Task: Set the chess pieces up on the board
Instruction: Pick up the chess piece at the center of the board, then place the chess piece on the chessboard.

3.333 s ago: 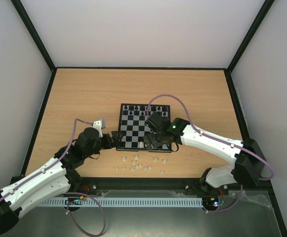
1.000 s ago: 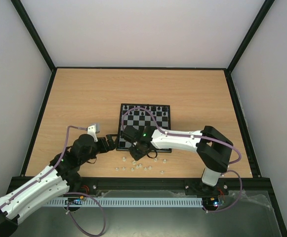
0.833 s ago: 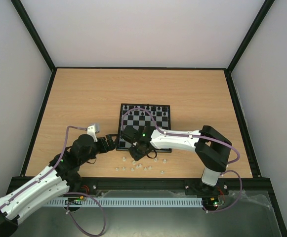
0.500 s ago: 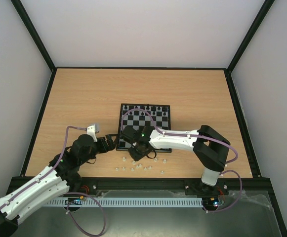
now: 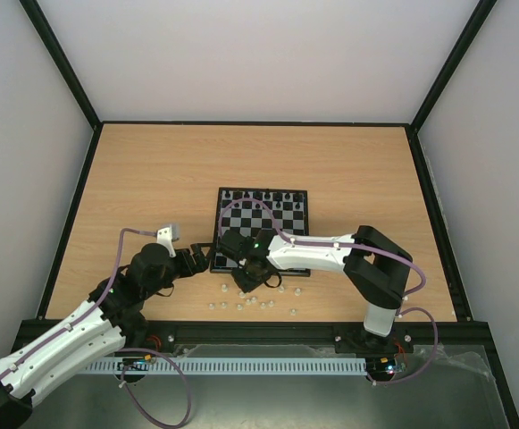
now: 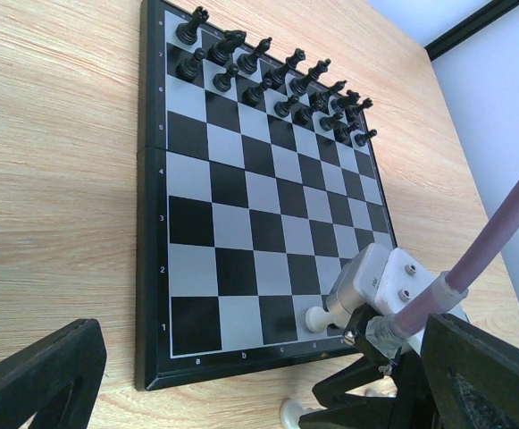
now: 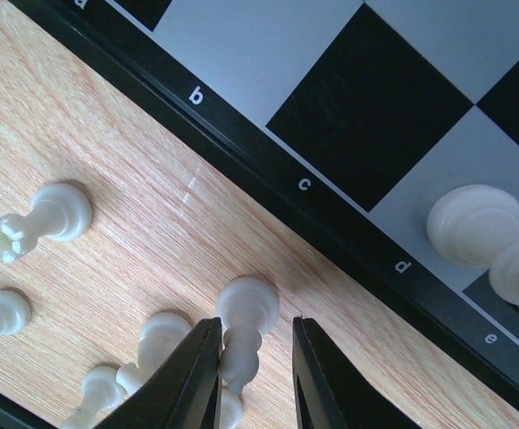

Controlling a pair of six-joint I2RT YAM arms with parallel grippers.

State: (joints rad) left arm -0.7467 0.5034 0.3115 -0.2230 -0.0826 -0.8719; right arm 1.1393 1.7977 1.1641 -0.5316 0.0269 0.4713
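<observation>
The board [image 5: 288, 223] lies mid-table, with black pieces [image 5: 261, 198] along its far rows. Two white pieces [image 7: 475, 223] stand on its near row; one shows in the left wrist view [image 6: 317, 317]. Several loose white chess pieces [image 5: 257, 302] lie on the wood in front of it. My right gripper [image 7: 255, 335] hangs over them, and a standing white piece [image 7: 241, 335] is between its fingers. One finger touches the piece and a gap remains on the other side. My left gripper [image 5: 201, 259] is wide open by the board's near-left corner, holding nothing.
More white pieces [image 7: 36, 223] lie left of the right gripper's fingers, and a cluster [image 7: 156, 344] sits close against the left finger. The board's black border [image 7: 304, 192] runs just beyond the fingertips. The right arm's wrist and cable [image 6: 393, 295] hang over the board's near-right squares.
The right gripper has left the board's near row for the loose pieces in front of it. Its jaws have narrowed round one white piece over the last second. The left arm has barely moved.
</observation>
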